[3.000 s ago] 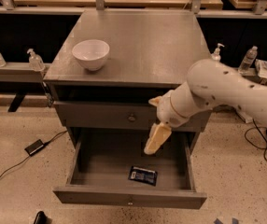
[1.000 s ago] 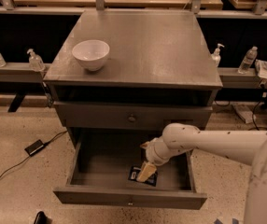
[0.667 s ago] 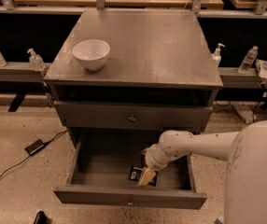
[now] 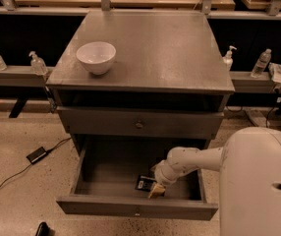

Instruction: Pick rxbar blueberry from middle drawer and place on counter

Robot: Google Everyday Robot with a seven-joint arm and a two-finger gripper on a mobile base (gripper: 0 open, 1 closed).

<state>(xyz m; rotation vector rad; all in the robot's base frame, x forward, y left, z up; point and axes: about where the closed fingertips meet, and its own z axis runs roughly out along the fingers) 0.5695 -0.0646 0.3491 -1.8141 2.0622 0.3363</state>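
The middle drawer (image 4: 106,173) is pulled open below the grey cabinet, its knob at the front. The rxbar blueberry (image 4: 143,183), a dark flat packet, lies on the drawer floor near the front. My gripper (image 4: 156,191) reaches down into the drawer and sits right at the packet's right end, touching or nearly touching it. The white arm comes in from the lower right and hides part of the drawer's right side. The counter (image 4: 155,43) is the cabinet's flat grey top.
A white bowl (image 4: 96,57) stands on the counter's left side. A closed drawer front (image 4: 138,124) is above the open drawer. Bottles (image 4: 261,63) stand on side shelves. A black power brick (image 4: 36,155) with a cable lies on the floor at left.
The arm has swung down from in front of the upper drawer into the open drawer, and the gripper has settled lower onto the packet's right end.
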